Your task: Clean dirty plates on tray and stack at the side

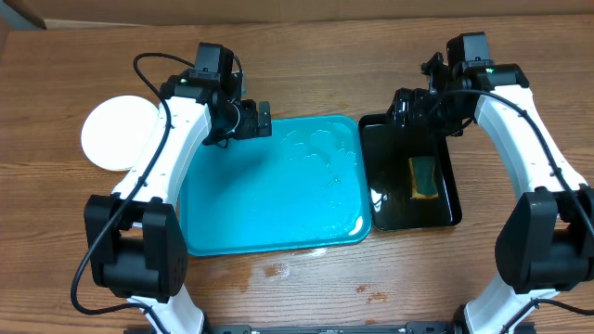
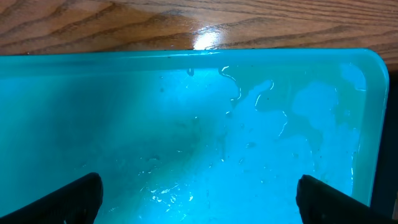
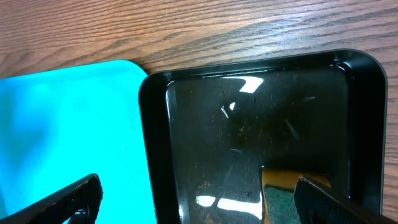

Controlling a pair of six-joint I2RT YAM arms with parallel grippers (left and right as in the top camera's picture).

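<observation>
- Plates (image 1: pixel 119 133) are showing as one white round shape at the upper left of the overhead view. They are resting on the wooden surface (image 1: pixel 306 37), just beside my left arm and apart from the tray. I am seeing only the top face and cannot tell how many lie beneath it.
- I am holding my left hand (image 2: pixel 198 190) over the turquoise tray (image 1: pixel 269 232), near its upper left corner in the overhead view. Its fingers (image 2: pixel 74 202) are standing wide apart at the two lower corners of the left wrist view, with nothing between them.
- I am seeing water (image 2: pixel 249 106) lying in streaks and beads across the tray's floor, thickest toward its upper right part in the overhead view.
- I am holding my right hand (image 3: pixel 196 190) over the upper left end of the black tray (image 1: pixel 452 186), also spread wide and gripping nothing.
- That black tray is sitting right of centre, its long side right up against the turquoise one.
- A yellow and green sponge (image 1: pixel 424 178) is lying inside the black tray, toward its lower half in the overhead view.
</observation>
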